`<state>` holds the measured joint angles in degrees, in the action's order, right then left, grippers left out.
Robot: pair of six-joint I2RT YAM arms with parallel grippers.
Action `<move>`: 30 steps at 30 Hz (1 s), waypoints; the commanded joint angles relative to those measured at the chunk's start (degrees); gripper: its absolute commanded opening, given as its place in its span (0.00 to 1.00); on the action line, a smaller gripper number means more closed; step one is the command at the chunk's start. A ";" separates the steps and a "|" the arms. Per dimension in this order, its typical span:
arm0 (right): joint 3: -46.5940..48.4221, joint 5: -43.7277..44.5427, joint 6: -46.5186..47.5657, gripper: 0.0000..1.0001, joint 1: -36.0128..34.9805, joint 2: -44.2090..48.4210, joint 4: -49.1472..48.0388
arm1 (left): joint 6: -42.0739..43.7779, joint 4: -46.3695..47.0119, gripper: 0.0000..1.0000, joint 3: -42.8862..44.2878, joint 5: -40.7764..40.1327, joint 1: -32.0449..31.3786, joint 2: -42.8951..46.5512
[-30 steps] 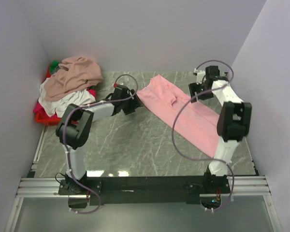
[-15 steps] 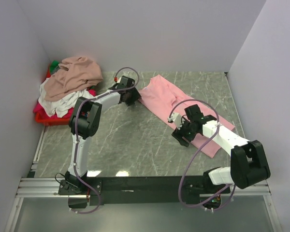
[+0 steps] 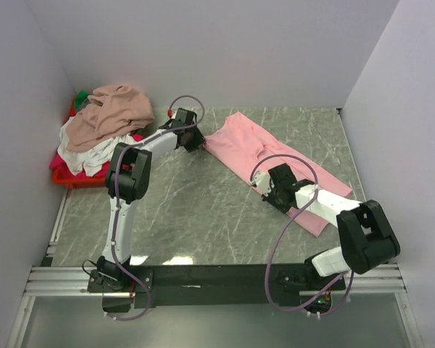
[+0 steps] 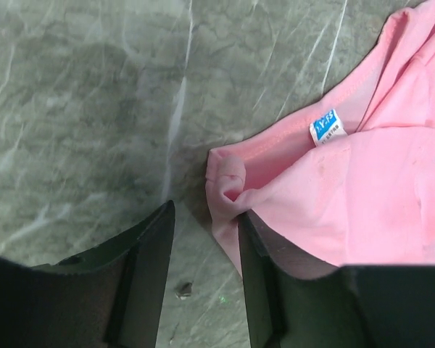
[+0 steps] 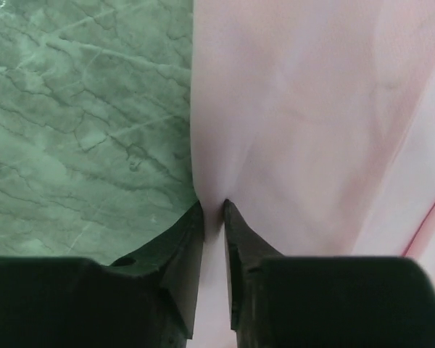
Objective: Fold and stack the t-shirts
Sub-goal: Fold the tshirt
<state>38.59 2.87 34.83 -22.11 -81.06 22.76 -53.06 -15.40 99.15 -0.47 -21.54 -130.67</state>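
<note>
One spread t-shirt (image 3: pixel 250 145) is lying on the table (image 3: pixel 188 210), with a heap of t-shirts (image 3: pixel 105 119) sitting off in the far left corner.
The spread t-shirt is running slantwise from far centre to near right. The heap is resting in the basket (image 3: pixel 76 180), well apart from it. The left gripper (image 4: pixel 203 217) is straddling the shirt's far-left corner, near the neck label (image 4: pixel 328 127); the right gripper (image 5: pixel 214 210) is nipping its near-left edge.

You see a light pink cloth t-shirt (image 3: pixel 257 148) lying flat and slantwise across the grey-green marbled tabletop (image 3: pixel 188 210). Your left gripper (image 3: pixel 194 140) sits at its far-left corner, and your right gripper (image 3: pixel 270 190) on its near long edge. At the far left, a tan t-shirt (image 3: pixel 112 109) and a white t-shirt (image 3: pixel 83 148) heap over a red plastic basket (image 3: pixel 69 177).
</note>
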 commanded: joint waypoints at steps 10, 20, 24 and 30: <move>8.15 -5.59 -4.85 0.13 -12.86 -7.35 8.25 | 6.03 -2.00 0.46 7.89 4.16 3.43 -3.54; 30.38 -16.49 -10.04 0.25 -24.99 -21.24 15.90 | 16.83 1.42 0.61 3.95 3.81 5.37 9.63; 39.27 -19.66 -9.96 0.39 -27.02 -24.41 19.77 | 21.67 4.14 0.70 -2.80 1.71 5.37 19.73; 42.36 -23.87 -7.94 0.64 -25.44 -19.06 23.55 | 28.97 7.30 0.93 -12.92 -2.26 6.68 38.10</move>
<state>79.83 -17.17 26.00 -48.82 -104.77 41.85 -30.22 -13.10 89.52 -0.30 -15.73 -100.16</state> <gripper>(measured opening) 0.623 0.904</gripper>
